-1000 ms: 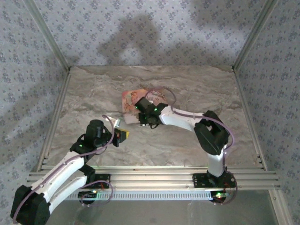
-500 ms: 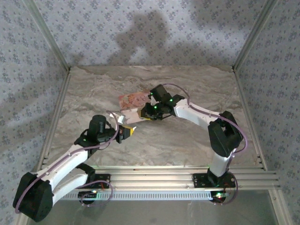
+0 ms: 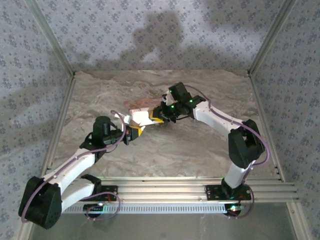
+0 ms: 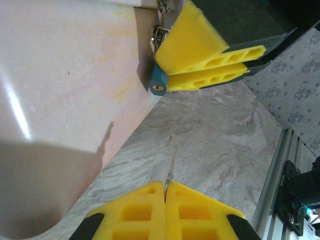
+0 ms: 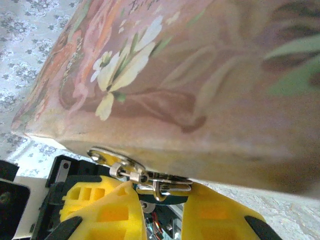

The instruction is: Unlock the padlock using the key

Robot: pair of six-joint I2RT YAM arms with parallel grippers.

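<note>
The padlock [image 4: 159,86] hung at the box's [image 4: 65,100] edge inside my right gripper [image 4: 165,72]; my left gripper's [image 4: 165,186] key [image 4: 171,165] sat nearby, apart.

A flat pink box [image 3: 141,115] sits near the centre of a marble-pattern table [image 3: 200,150]. In the right wrist view, its lid [image 5: 175,85] carries a printed white flower [image 5: 122,75] with green leaves on a pink ground. A small metal hasp [image 5: 102,156] is fixed to its lower edge. In the left wrist view, 1 face of the box [image 4: 65,75] is plain, pale and glossy. Floral wallpaper [image 3: 150,35] covers the surrounding walls. 2 slanted metal posts [image 3: 50,37] [image 3: 270,36] mark the far corners. Aluminium rails [image 3: 165,187] run along the near edge.
</note>
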